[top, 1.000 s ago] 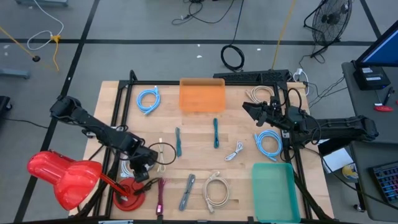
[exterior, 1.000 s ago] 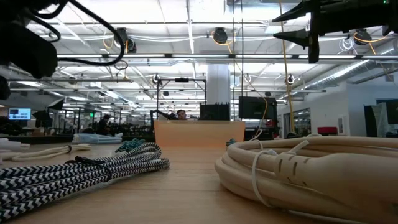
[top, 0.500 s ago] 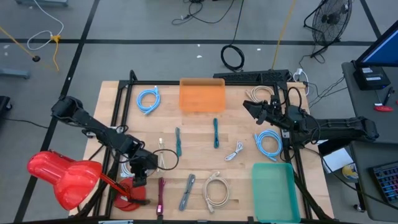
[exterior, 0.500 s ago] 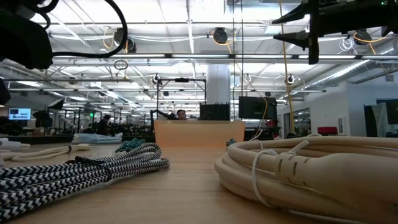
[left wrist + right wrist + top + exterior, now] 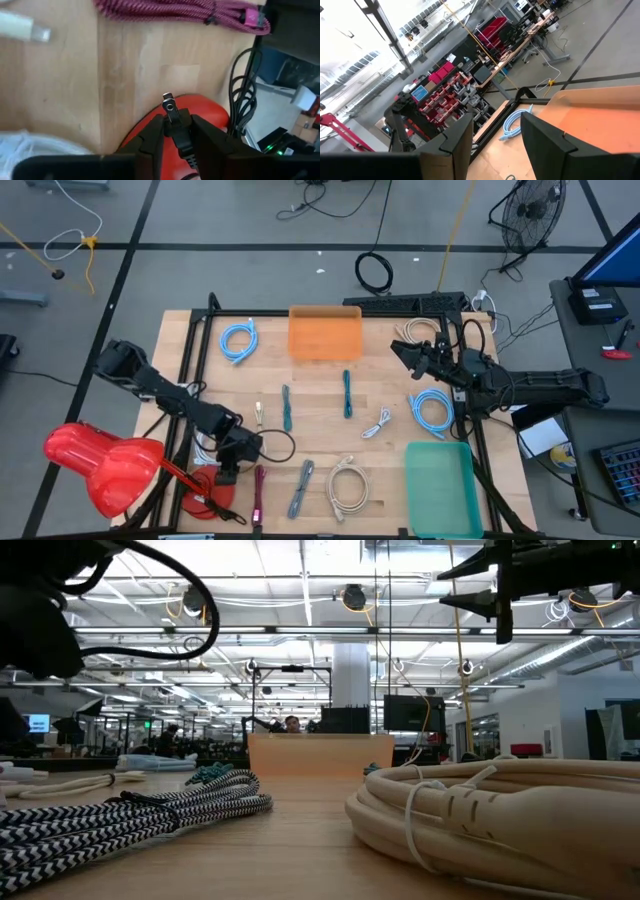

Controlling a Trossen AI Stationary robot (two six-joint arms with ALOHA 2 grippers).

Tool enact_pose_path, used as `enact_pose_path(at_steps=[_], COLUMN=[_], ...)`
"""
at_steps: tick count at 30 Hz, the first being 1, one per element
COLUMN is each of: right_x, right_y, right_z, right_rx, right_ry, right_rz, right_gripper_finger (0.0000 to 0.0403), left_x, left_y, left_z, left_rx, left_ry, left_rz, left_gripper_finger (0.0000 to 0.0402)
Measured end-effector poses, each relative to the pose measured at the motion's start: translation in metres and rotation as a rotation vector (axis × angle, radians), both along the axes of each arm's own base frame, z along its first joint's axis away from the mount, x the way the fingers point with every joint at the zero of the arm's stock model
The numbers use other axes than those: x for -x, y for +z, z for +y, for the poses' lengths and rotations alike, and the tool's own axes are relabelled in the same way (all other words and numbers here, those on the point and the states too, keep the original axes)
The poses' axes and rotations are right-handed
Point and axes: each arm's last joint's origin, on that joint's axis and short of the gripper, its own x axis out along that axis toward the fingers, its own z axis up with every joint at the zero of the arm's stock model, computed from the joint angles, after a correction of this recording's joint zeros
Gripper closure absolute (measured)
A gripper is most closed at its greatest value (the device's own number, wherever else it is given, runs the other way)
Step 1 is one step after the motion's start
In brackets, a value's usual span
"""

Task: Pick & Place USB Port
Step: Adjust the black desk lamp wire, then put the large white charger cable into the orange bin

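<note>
**Two arms in view, one black cable end pinched at near-left corner**

Left gripper (image 5: 174,132) down at near-left part of table (image 5: 320,385), above red dish (image 5: 205,500). Fingers (image 5: 150,145) pressed against black USB plug (image 5: 174,116), metal tip poking out past fingertips; black cable (image 5: 272,442) running over red dish toward near edge. Maroon braided cable (image 5: 185,12) lying just beyond, on bare wood, apart from gripper. White connector end (image 5: 22,27) off to one side.

Right gripper (image 5: 400,350) hovering high near far-right, fingers spread, holding nothing. Orange tray (image 5: 325,332) at far edge, green bin (image 5: 438,488) at near-right; blue coils, teal cables, grey braided cable and white coil scattered between.

Risks, as judged:
- Plug held only by narrow body; grip possibly loosening, so slip or twist likely if lifted fast.
- Trailing cable likely to drag over or snag maroon cable and nearby cords during carry.
- Long reach to either container; loose tail likely to hang outside rim on release.
- Which container intended: not evident.
</note>
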Motion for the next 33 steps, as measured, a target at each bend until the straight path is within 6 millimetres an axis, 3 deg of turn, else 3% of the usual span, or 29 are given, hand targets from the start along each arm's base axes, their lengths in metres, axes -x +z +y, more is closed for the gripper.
enact_pose_path(at_steps=[11,15,22,29,33], right_x=[0.0,0.0,0.0,0.0,0.0], right_y=[-0.002,-0.004,-0.004,-0.004,-0.005], right_z=[0.0,0.0,0.0,0.0,0.0], right_rx=[-0.004,-0.025,-0.027,-0.025,-0.023], right_ry=[-0.001,0.001,0.001,0.002,0.001], right_rz=[0.023,0.034,0.031,0.033,0.044], right_gripper_finger=[0.0248,0.0248,0.0248,0.0248,0.0248], left_x=[0.001,0.001,0.023,0.062,0.07], left_y=[0.002,0.014,0.04,0.049,0.05], left_z=[0.002,0.01,0.039,0.065,0.071], left_rx=[-0.018,-0.052,-0.225,-0.517,-0.63], left_ry=[0.02,0.077,0.225,0.379,0.464], left_rz=[0.004,-0.07,-0.075,0.119,0.156], left_gripper_finger=[0.0217,0.02,0.0212,0.0233,0.024])
